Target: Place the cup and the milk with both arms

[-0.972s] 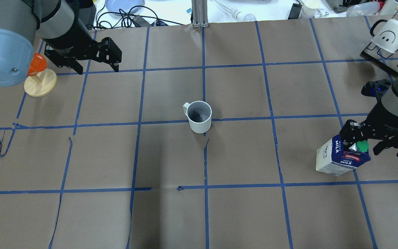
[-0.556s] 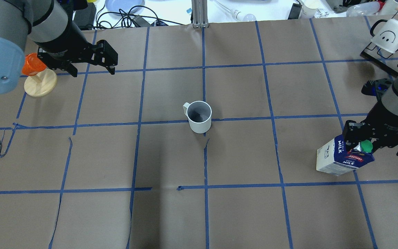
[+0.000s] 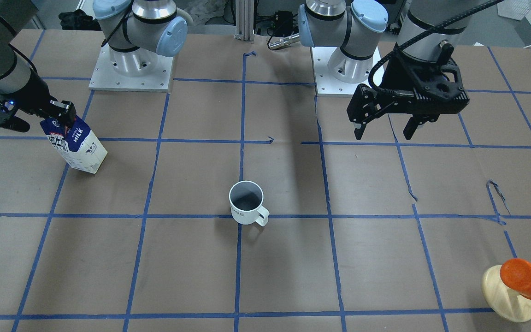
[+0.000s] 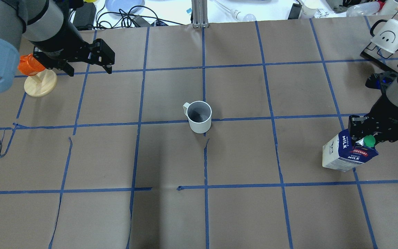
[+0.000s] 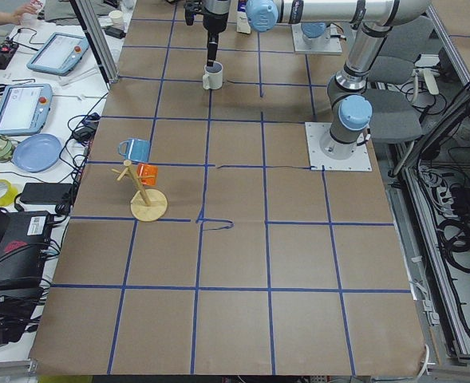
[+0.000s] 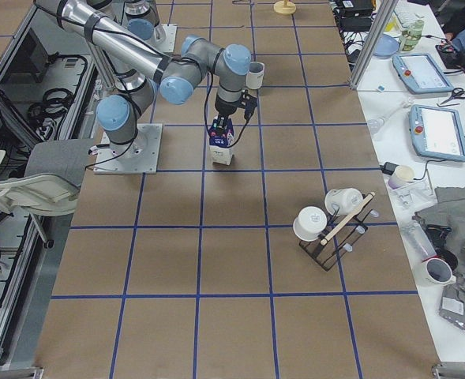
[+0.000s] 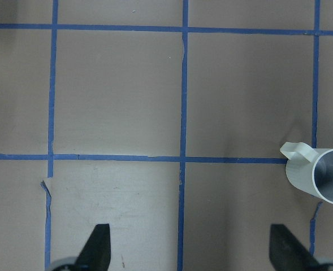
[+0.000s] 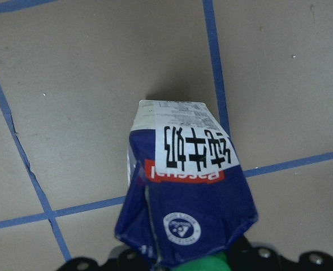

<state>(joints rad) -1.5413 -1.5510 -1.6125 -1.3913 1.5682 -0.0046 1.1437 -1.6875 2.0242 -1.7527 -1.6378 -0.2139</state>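
The white cup (image 4: pixel 199 117) stands upright at the table's middle, handle towards the far left; it also shows in the front view (image 3: pixel 246 203) and at the right edge of the left wrist view (image 7: pixel 324 180). My left gripper (image 4: pixel 90 72) is open and empty, high over the far left of the table, well away from the cup (image 3: pixel 382 136). The milk (image 4: pixel 347 154) carton leans at the right side. My right gripper (image 4: pixel 363 141) is shut on its gable top beside the green cap (image 4: pixel 369 140). The right wrist view shows the milk (image 8: pixel 183 186) from above.
An orange cup on a round wooden stand (image 4: pixel 40 81) sits just left of my left gripper. A black rack with a smiley mug (image 4: pixel 390 36) stands at the far right corner. Blue tape lines grid the brown table paper (image 4: pixel 240 155).
My right gripper has shut on the milk's top, and the carton has shifted slightly right. My left gripper has barely moved.
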